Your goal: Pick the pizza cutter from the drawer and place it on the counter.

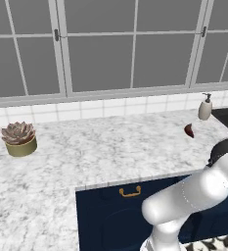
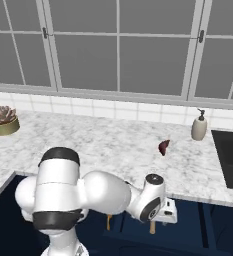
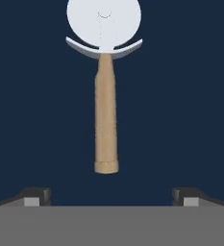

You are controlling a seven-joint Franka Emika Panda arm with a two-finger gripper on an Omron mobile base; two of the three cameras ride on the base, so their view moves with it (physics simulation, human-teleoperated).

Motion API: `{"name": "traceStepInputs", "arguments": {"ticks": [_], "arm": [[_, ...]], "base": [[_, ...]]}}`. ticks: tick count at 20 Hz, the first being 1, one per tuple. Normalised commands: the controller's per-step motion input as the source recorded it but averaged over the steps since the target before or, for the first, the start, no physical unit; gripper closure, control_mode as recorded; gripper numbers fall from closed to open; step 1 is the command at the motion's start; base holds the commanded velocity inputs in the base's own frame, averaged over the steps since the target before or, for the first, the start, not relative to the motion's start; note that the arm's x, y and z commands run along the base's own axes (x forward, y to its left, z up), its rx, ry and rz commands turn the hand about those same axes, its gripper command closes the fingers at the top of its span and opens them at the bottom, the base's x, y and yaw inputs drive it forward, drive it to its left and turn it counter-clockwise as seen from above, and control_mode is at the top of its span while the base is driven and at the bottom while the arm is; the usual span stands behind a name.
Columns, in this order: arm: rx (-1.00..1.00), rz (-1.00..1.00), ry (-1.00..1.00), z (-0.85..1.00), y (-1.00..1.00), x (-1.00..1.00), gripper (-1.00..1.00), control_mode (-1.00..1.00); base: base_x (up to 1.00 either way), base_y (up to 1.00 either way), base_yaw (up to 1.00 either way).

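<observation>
Pizza cutter (image 3: 105,91) lies flat on the dark navy floor of the drawer (image 3: 180,105), straight ahead of my pincer (image 3: 111,196) in the hand view. Its long axis runs directly away from me: the butt of the tan handle is nearest, just beyond my fingertips (image 3: 35,195), and the pale round blade is at the far end. My fingers are spread wide, holding nothing, one on each side of the handle's line, so the handle sits centred in the gap between them. I judge that a straight advance along that axis would bring the fingers to either side of the wood, ready to close across it. From the right base view my hand reaches down below the counter (image 2: 113,145) edge, where the marbled top waits for the cutter.
</observation>
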Motion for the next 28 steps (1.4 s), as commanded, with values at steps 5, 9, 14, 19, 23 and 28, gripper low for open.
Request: {"name": "traceStepInputs", "arguments": {"ticks": [5,9,14,19,23,28], "arm": [[0.01,0.12,-0.01,-0.18,-0.1,0.14,-1.0,-1.0],[0.02,0.11,0.0,-0.2,-0.22,0.16,-1.0,-1.0],[0.01,0.03,0.0,-0.35,-0.08,0.01,-1.0,-1.0],[0.0,0.0,0.0,-0.08,0.0,0.02,-1.0,-1.0],[0.0,0.0,0.0,-0.13,0.0,0.01,-1.0,-1.0],[0.0,0.0,0.0,-0.29,0.0,0.0,-1.0,-1.0]], "base": [[0.0,0.0,0.0],[0.0,0.0,0.0],[0.0,0.0,0.0],[0.0,0.0,0.0],[0.0,0.0,0.0],[0.0,0.0,0.0]]}}
